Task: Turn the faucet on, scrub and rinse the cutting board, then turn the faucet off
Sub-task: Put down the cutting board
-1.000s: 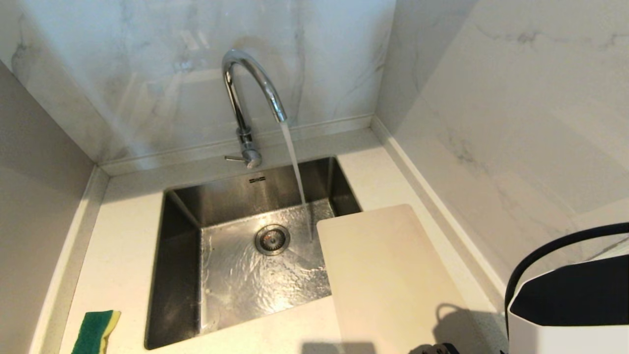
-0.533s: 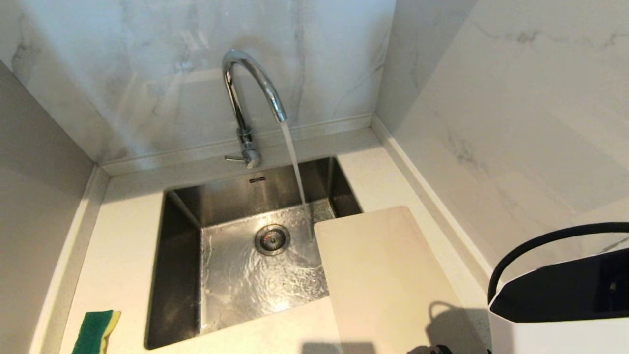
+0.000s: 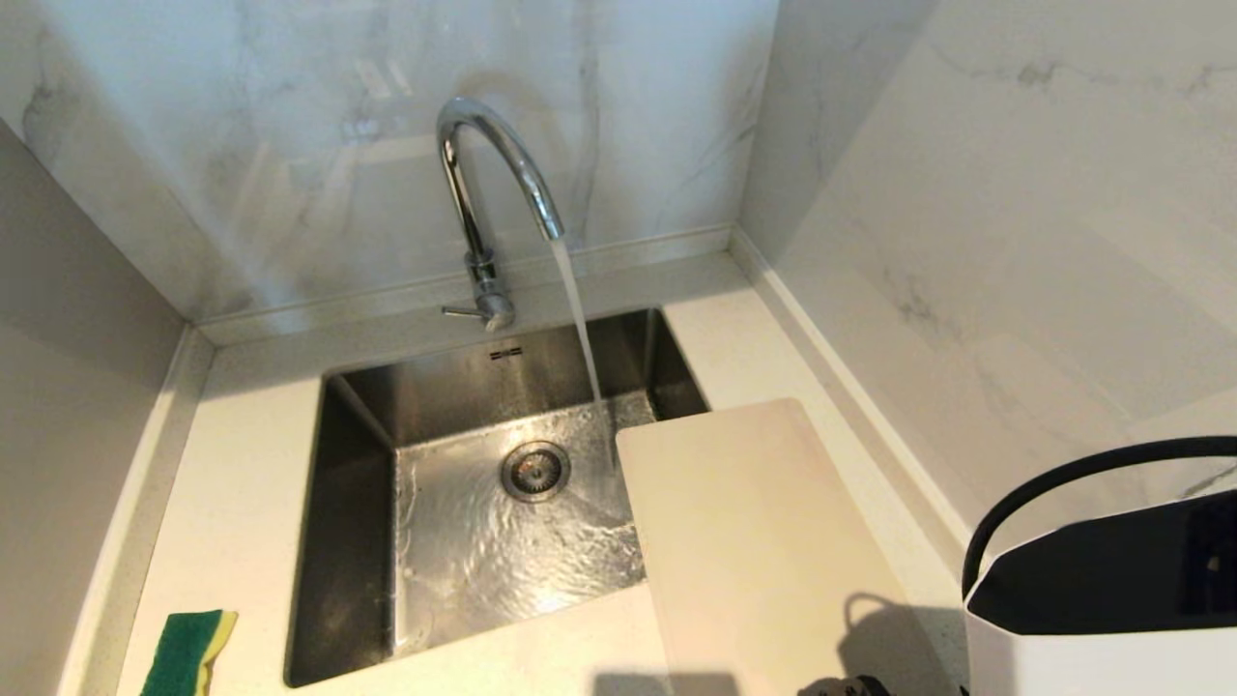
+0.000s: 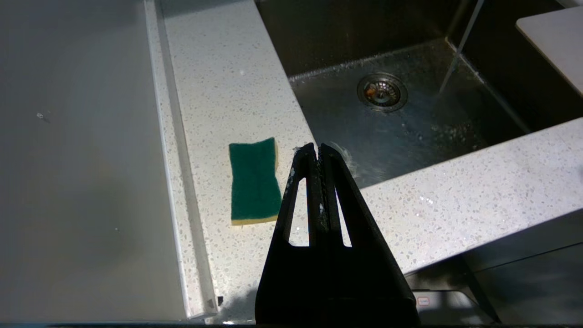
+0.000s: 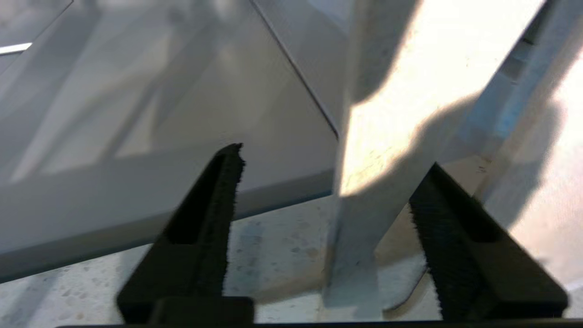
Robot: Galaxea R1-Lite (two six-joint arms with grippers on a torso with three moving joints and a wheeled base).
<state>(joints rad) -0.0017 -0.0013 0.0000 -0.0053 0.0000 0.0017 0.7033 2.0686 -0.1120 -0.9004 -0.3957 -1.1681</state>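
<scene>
While water runs from the faucet (image 3: 488, 184) at upper centre, the cutting board (image 3: 754, 541) lies lower right, one corner over the sink (image 3: 358, 425). The right claw (image 5: 325, 218) straddles the board's edge, fingers spread apart. The left claw (image 4: 317, 157), closed, hangs over the bench (image 4: 218, 91).

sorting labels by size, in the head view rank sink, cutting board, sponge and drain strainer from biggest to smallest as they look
1. sink
2. cutting board, partly cut off by the frame edge
3. sponge, also cut off at the frame edge
4. drain strainer, close to the sponge in apparent size, so the last two are unsure
</scene>
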